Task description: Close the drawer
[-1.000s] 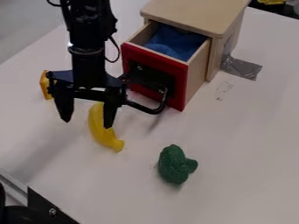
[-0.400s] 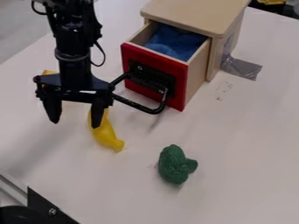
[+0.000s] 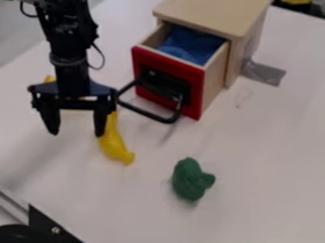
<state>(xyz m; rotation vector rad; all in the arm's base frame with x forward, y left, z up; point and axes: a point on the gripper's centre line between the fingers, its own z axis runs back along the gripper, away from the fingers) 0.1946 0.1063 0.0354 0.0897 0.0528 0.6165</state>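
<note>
Red-fronted and part-way out, the drawer (image 3: 215, 78) juts from the wooden cabinet (image 3: 209, 14) toward the lower left of the view, a blue cloth (image 3: 184, 45) inside it. The black gripper (image 3: 77, 134) hangs to the left of the drawer front, fingers spread and pointing down, with nothing held between them. The key relation: the drawer's sliding axis runs from lower left to upper right, and the gripper is on the open side of the front, seemingly somewhat left of that axis. The bent black handle (image 3: 147, 114) projects toward the gripper and ends just beside it in the view; whether the two touch cannot be told. The banana (image 3: 114, 144) lies below, partly behind one finger. Closing is yet to be achieved. The next move likely calls for lining up with the front, then pushing toward the upper right; an off-centre push could bind the drawer.
</note>
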